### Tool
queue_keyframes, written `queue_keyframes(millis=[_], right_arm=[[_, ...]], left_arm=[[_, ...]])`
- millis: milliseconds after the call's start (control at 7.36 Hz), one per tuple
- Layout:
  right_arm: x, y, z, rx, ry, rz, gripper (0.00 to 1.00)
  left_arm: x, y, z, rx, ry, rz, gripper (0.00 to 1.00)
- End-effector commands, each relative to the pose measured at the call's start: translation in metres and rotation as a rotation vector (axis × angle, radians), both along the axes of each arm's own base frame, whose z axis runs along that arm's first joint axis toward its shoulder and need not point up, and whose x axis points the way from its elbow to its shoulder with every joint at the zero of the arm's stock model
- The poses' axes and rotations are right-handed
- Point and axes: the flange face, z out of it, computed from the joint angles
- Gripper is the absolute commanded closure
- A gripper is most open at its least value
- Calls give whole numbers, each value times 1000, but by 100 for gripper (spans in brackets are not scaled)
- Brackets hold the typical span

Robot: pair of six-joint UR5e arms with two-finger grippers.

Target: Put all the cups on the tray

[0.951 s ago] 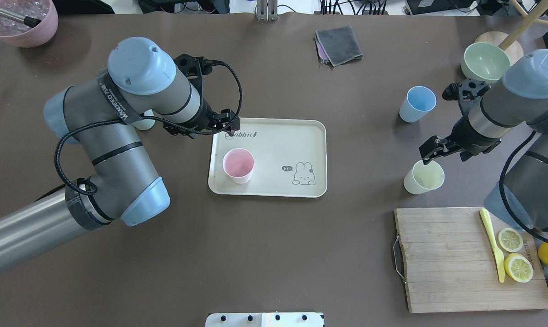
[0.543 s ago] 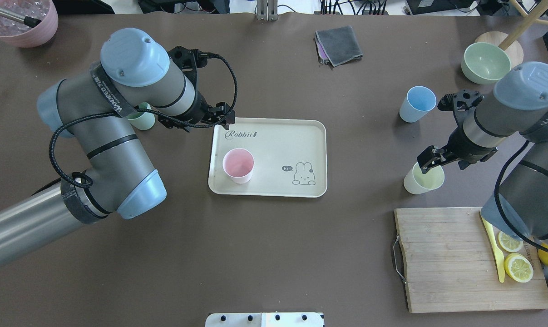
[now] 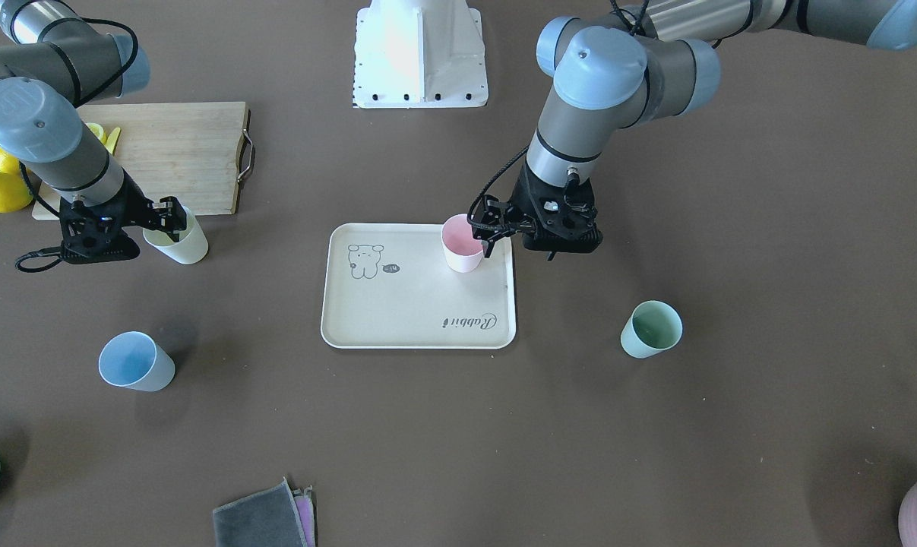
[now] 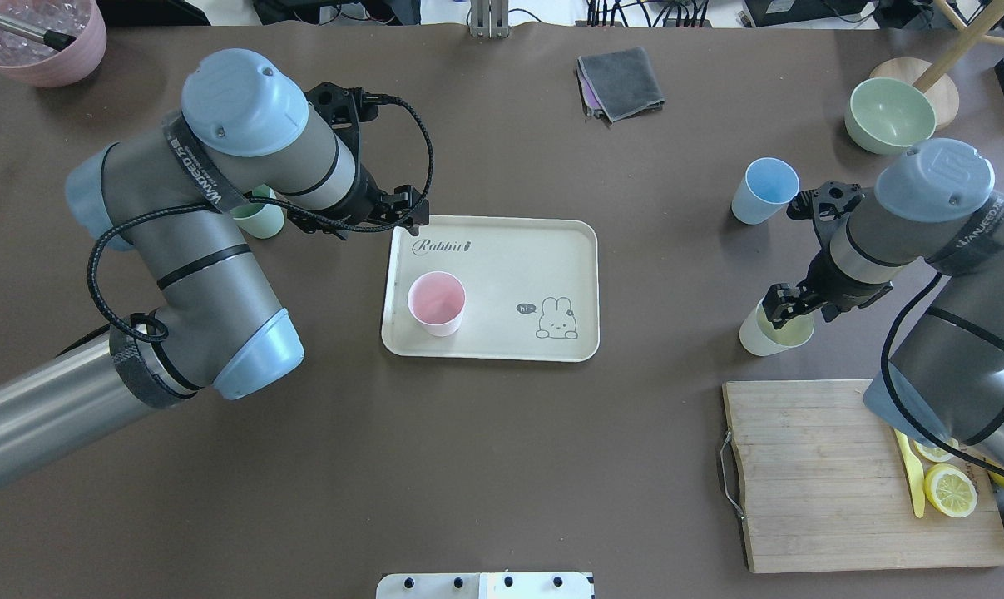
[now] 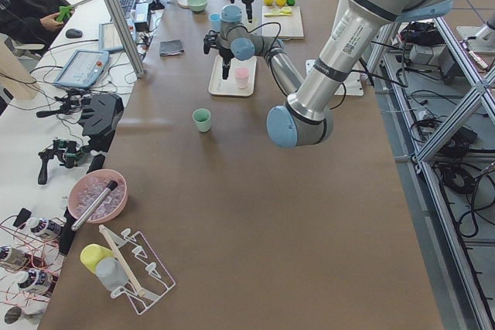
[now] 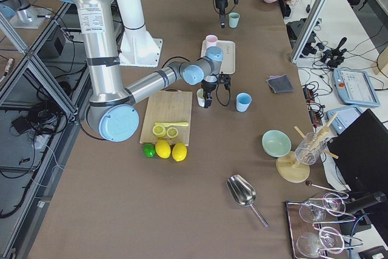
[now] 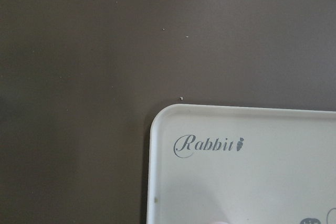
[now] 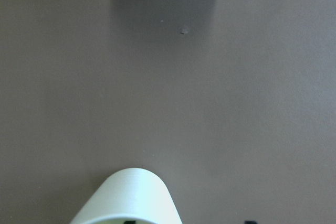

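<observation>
The table (image 4: 502,466) is showing a matt brown covering, while the tray (image 4: 510,266) and the pink cup (image 4: 437,304), yellow cup (image 4: 755,341), blue cup (image 4: 764,191) and mint cup (image 3: 650,328) are looking like smooth matt plastic. The cutting board (image 4: 818,474) is showing bare wood grain, the cloth (image 4: 620,81) is looking like soft fabric, and the left arm (image 4: 210,274) is gleaming as satin metal.
</observation>
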Motion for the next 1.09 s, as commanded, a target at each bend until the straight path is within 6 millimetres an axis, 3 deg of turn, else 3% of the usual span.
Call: queue_keyframes(millis=[0,543,679,951], right_arm=[[-9,-2,8,18,-21,-9,100],[25,-25,-24,-22,-142,8,100],[30,-35,-41,-27,-187,9,100],[16,-55,-88,5,-232,14,100]], left_arm=[[-6,-3,-2,3,4,-8,3],[-26,-5,-9,-8,-6,-28,3],[-43,-12,-6,-18,-17,-17,3],[-117,-44,39,105,-75,62,3]])
